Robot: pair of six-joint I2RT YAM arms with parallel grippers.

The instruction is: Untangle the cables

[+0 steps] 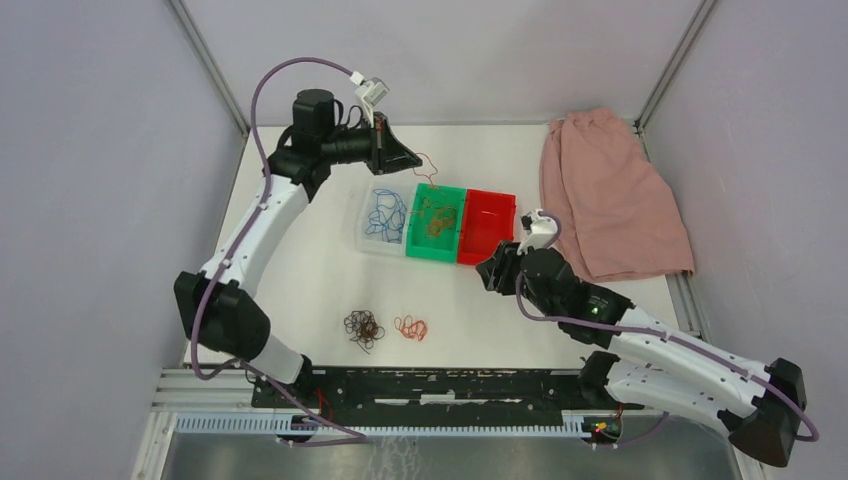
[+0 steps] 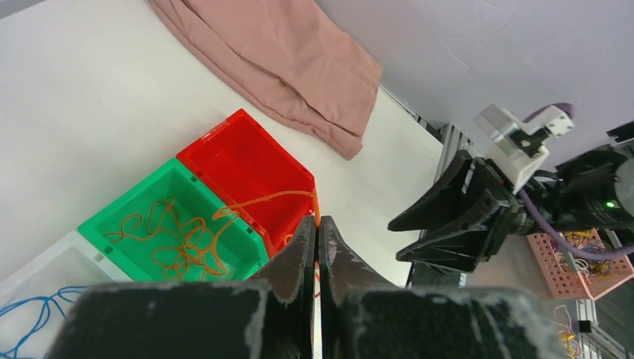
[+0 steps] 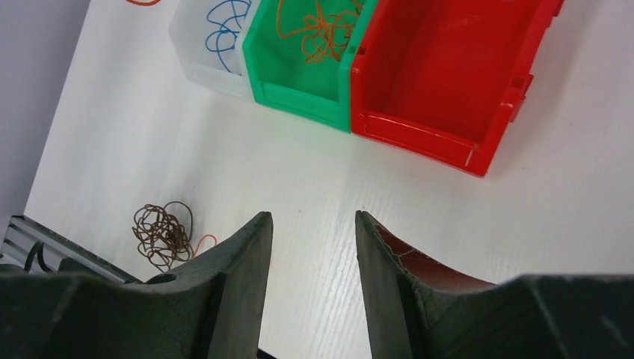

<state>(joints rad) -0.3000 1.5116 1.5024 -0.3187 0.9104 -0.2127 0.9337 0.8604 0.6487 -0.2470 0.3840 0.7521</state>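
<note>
Table (image 1: pixel 300 280), orange cable (image 2: pixel 273 197) slanting from left gripper (image 2: pixel 317 224) into green bin (image 3: pixel 299 101)

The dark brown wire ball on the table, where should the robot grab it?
Pinch a loose outer loop of the dark brown wire bundle, coming straight down from above. It lies flat on the table as a low clump with loops sticking out, so coming in sideways would probably just shove it along.

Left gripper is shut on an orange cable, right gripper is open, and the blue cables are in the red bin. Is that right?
No. The blue cables lie in the clear bin; the red bin is empty, as the top external view shows. The rest stands: left gripper shut on an orange cable, right gripper open.
</note>
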